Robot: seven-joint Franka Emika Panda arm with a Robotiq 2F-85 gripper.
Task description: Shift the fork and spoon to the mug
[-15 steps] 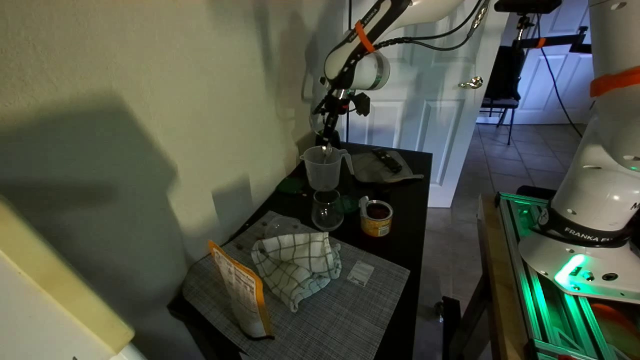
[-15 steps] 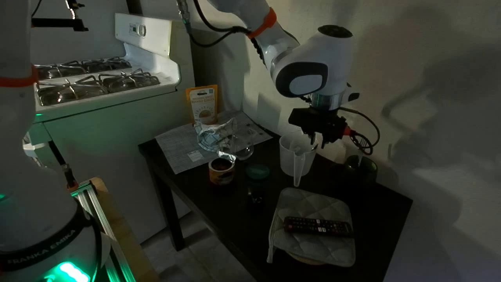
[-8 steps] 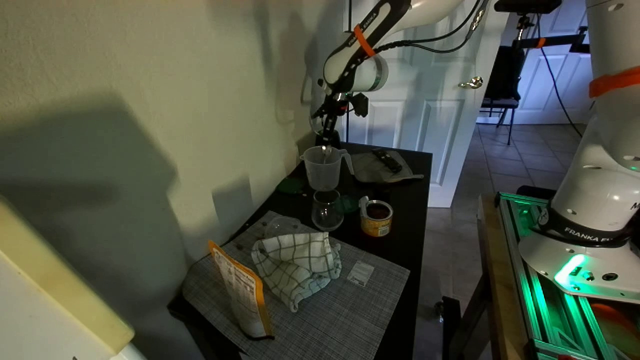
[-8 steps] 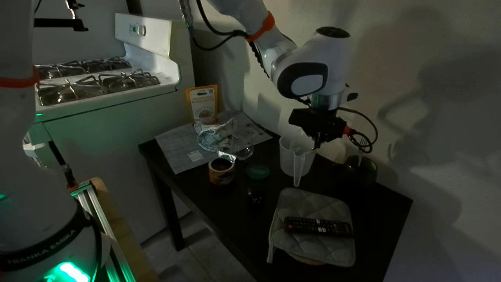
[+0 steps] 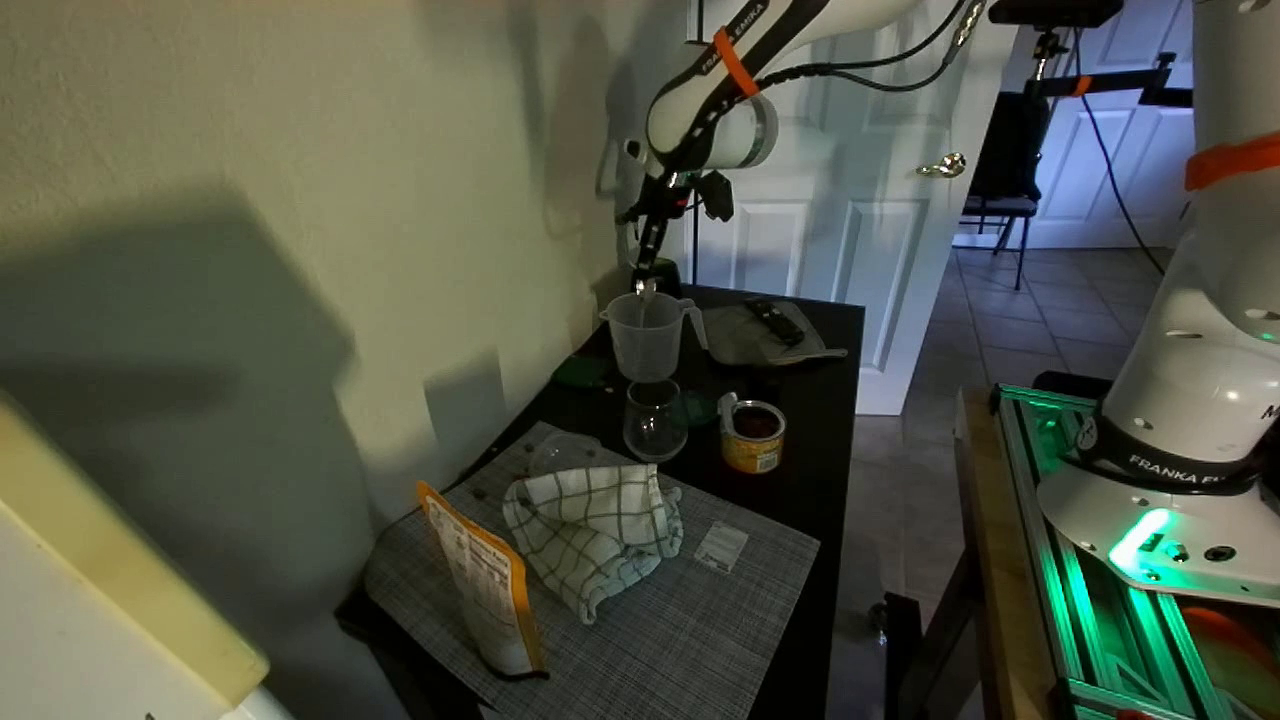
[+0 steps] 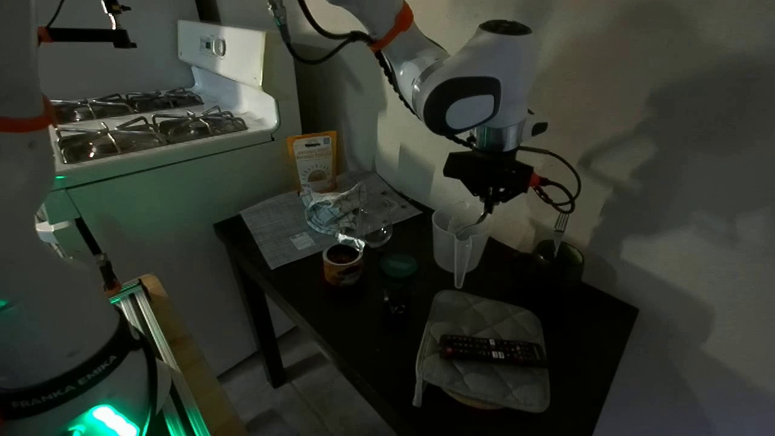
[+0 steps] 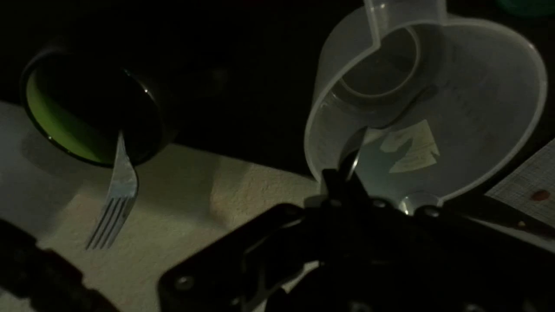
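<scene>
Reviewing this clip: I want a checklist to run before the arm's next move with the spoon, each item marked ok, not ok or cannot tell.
1. Gripper closed on the spoon: ok, it grips the bowl end.
2. Spoon clear of the measuring jug: not ok, its handle hangs down inside.
3. Fork in the mug: ok, tines up above the rim.
4. Mug standing upright: ok.
5. Bottom of the mug free for the spoon: cannot tell, too dark inside.

In an exterior view, a black flat-topped table (image 5: 815, 445), textured cream wall (image 5: 400, 200) left, white panelled door (image 5: 855, 185) far, grey tiled floor (image 5: 1065, 320) right.
</scene>
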